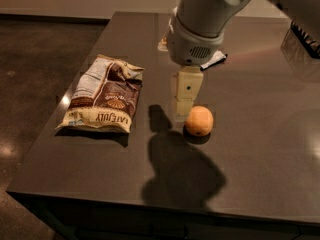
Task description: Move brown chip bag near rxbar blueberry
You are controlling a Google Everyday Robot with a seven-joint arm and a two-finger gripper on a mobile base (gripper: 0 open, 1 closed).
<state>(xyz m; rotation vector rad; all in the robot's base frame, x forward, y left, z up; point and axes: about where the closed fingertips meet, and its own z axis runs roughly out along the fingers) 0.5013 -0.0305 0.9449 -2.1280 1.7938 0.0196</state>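
Note:
The brown chip bag [103, 95] lies flat on the left part of the dark table, cream and brown, its lettering facing the front edge. The rxbar blueberry [214, 61] is a small dark bar with a white label at the back of the table, partly hidden behind my arm. My gripper [183, 101] hangs above the table's middle, right of the bag and just left of the orange, holding nothing.
A round orange fruit [199, 120] sits right of the gripper. The dark table [260, 149] has its left edge just beyond the bag and its front edge near the bottom. A dark object [305, 36] shows at the far right edge.

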